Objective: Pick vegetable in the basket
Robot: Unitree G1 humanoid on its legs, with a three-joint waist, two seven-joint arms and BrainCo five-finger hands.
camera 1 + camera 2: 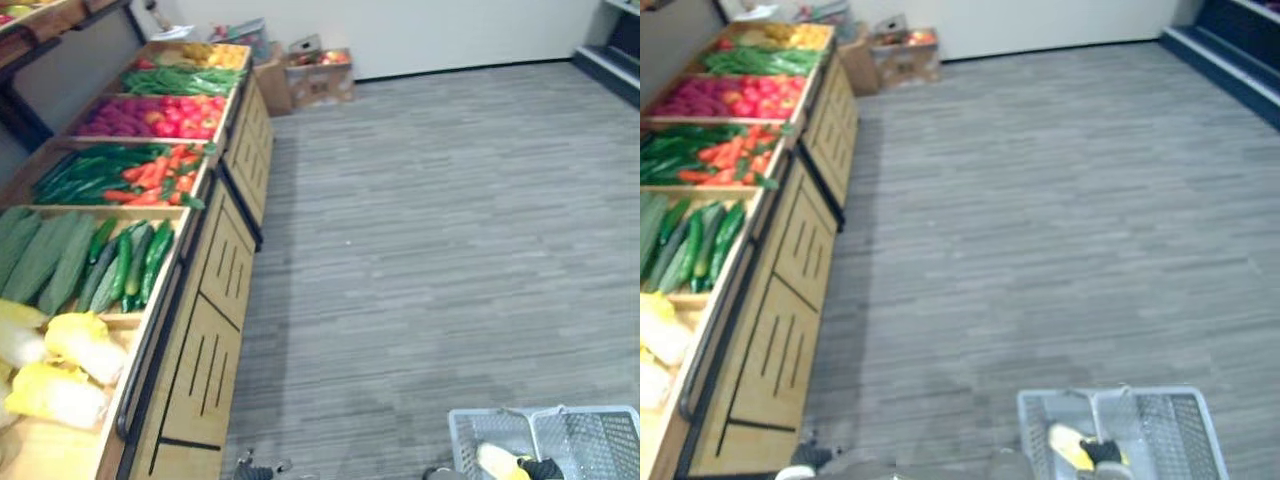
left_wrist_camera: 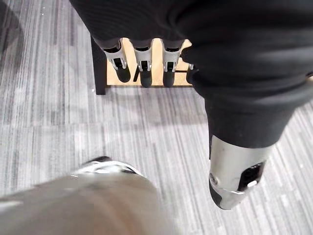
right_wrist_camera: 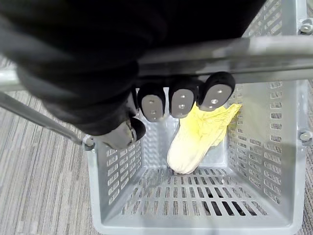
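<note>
Cabbage (image 3: 195, 142) lies lengthwise in the grey basket (image 3: 274, 161) just below the right hand (image 3: 182, 103), whose fingers curl round its handle (image 3: 274, 45), while the empty, slack-fingered left hand (image 2: 143, 61) hangs nearer the vegetable stand (image 1: 215, 340).

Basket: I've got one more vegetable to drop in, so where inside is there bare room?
The slotted floor from the white stem end of the cabbage to the wall of the basket is bare, corners included. Crowded above: the right hand grips the handle right over the cabbage.
</note>
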